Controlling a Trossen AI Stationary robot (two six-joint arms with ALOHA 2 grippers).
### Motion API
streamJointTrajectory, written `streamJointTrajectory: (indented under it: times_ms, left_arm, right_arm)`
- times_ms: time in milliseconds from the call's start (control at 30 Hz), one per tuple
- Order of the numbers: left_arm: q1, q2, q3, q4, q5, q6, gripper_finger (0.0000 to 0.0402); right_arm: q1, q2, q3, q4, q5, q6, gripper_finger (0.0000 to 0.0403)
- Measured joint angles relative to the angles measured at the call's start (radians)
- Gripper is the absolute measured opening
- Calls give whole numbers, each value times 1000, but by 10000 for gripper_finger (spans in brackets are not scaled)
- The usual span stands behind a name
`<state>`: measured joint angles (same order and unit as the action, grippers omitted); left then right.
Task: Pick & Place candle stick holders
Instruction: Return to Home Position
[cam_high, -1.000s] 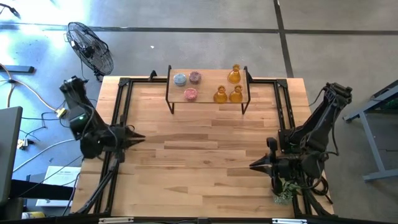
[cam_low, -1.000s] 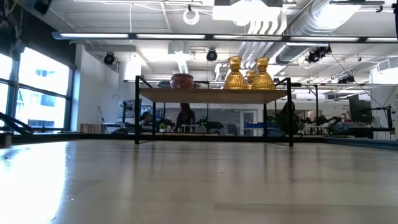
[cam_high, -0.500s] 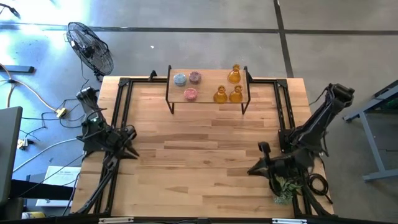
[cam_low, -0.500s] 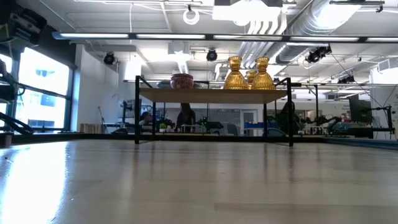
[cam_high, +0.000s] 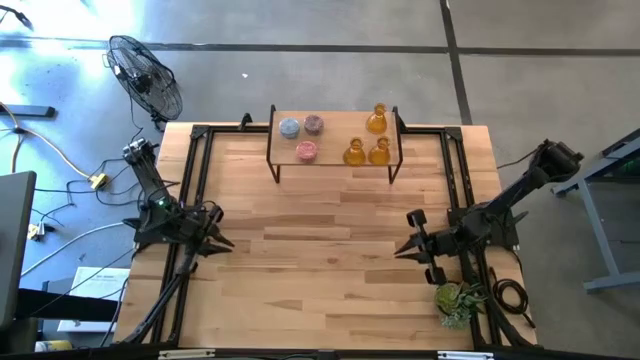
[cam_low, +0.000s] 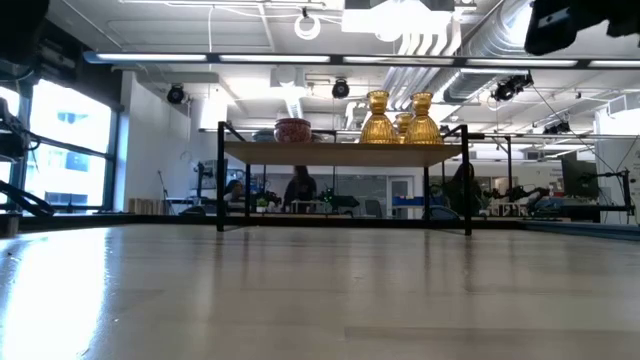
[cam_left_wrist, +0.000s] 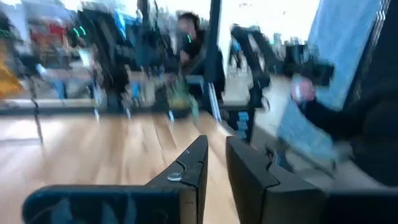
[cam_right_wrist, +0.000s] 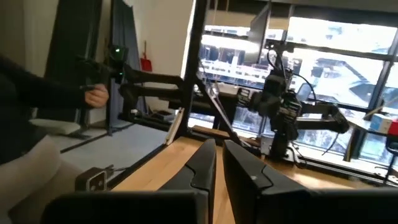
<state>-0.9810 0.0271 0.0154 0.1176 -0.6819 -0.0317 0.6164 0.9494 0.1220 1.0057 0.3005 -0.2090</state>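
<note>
Lighting: bright, even. Sources: white ceiling strip lights (cam_low: 300, 58); daylit windows (cam_low: 70, 150), frame left. Glare: pale wooden worktop (cam_low: 90, 290), lower left. Shadows faint.

A robotics lab: bare ducts (cam_low: 480, 55) overhead, concrete floor (cam_high: 330, 70) around the counter (cam_high: 330, 250). Another robot arm (cam_right_wrist: 280, 106) stands beyond the right pincer (cam_right_wrist: 219, 144).
</note>
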Motion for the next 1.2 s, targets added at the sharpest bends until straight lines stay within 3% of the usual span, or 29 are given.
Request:
streamJointTrajectory:
  times_ms: [167,500,867,1033,1200]
  left_arm:
    - [0,1,-1,23,-8,26,56]
    - [0,2,-2,-53,-9,-94,56]
    - [-1,1,-3,-50,9,-99,56]
    - [-1,1,-3,-50,10,-118,56]
    - [-1,1,-3,-50,10,-123,56]
  right_arm:
    - [-88,-1,-41,11,-96,9,22]
    - [-302,-1,-61,3,-285,67,21]
    - [-448,-20,-60,-106,-278,52,21]
    - [-507,-95,-60,-204,-247,73,19]
    - [-520,-224,-60,-308,-294,79,20]
